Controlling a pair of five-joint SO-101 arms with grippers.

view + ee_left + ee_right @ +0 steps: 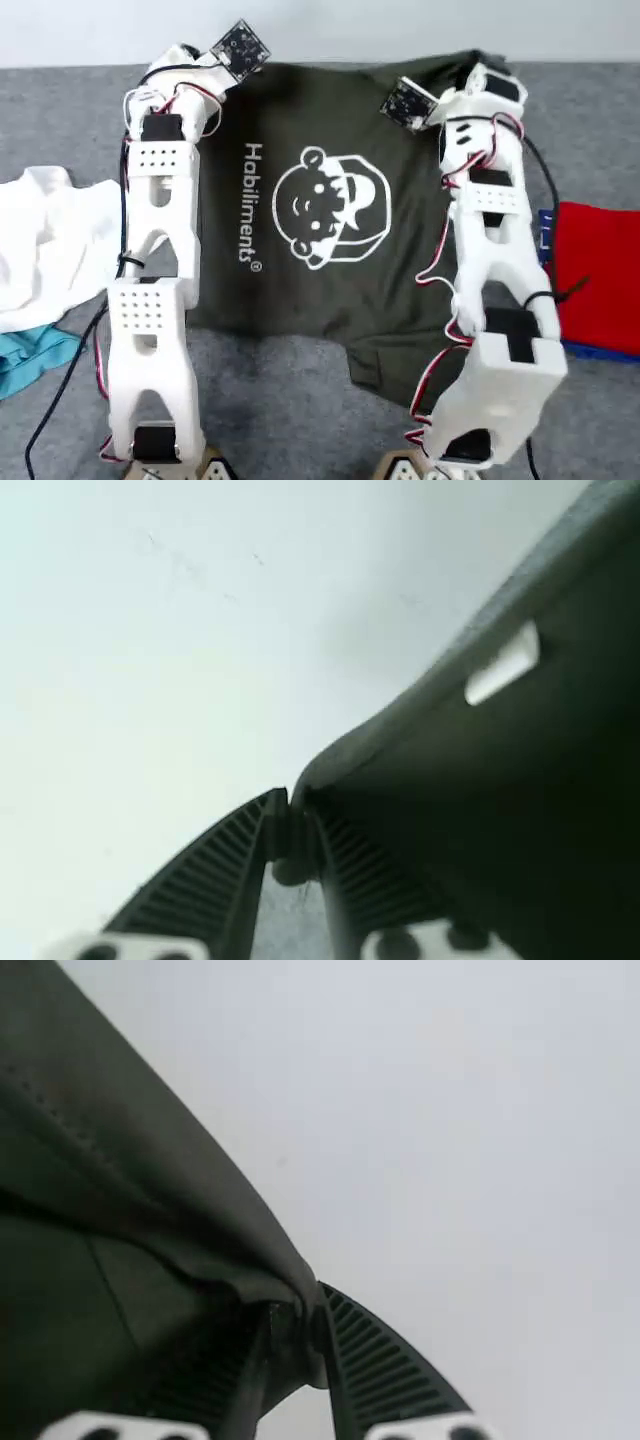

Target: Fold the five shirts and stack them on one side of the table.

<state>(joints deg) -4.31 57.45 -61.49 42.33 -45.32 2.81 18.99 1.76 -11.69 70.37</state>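
Note:
A dark green shirt (320,250) with a white cartoon print lies spread between my two arms in the high view. My left gripper (292,825) is shut on the shirt's far left corner (470,780), held up against a pale wall. My right gripper (295,1325) is shut on the far right corner of the green shirt (120,1250). In the high view the left gripper (190,62) and the right gripper (478,72) are both at the table's far edge.
A crumpled white shirt (50,240) lies at the left, with a teal shirt (30,355) below it. A folded red shirt (598,275) rests on a blue one (545,232) at the right edge. The grey table (270,410) shows near the arm bases.

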